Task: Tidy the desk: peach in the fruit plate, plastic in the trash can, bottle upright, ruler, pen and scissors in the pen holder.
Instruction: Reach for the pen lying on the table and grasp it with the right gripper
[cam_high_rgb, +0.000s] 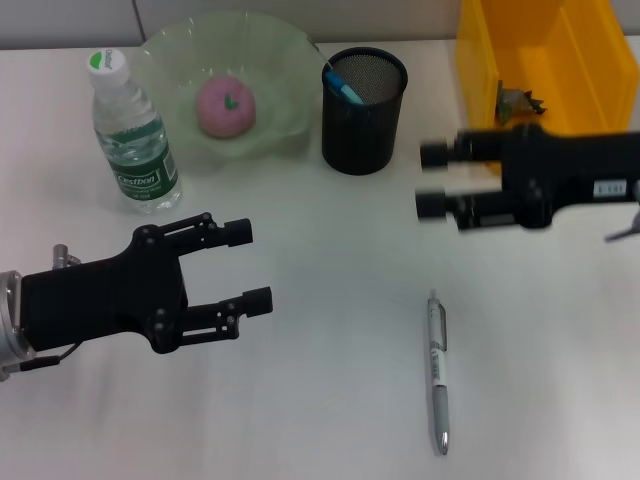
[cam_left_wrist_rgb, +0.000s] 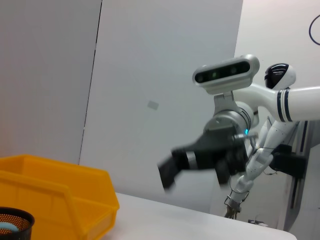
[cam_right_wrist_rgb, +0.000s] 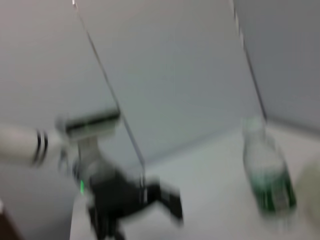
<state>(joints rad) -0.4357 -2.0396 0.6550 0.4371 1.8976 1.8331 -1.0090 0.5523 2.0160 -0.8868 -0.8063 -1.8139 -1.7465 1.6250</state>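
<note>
Currently I find most of the tidying complete. The peach (cam_high_rgb: 226, 106) rests in the fruit plate (cam_high_rgb: 275, 60) near the table's far edge, and the bottle (cam_high_rgb: 132, 135) stands upright just beside the plate, toward the far left corner. The pen holder (cam_high_rgb: 364, 112) stands by the far edge at mid-table with a blue-tipped item (cam_high_rgb: 343, 88) inside; I cannot tell what it is, and I cannot confirm the ruler or scissors. The yellow trash can (cam_high_rgb: 545, 60) at the far right corner holds a crumpled scrap (cam_high_rgb: 517, 102), probably the plastic. One pen (cam_high_rgb: 438, 371) remains flat on the table toward the near edge, untouched. My left gripper (cam_high_rgb: 252, 266) hovers over the near left area, fingers spread, empty. My right gripper (cam_high_rgb: 435, 180) hangs just beside the trash can, spread and empty. Outstanding, in my judgement: the pen into the holder.
</note>
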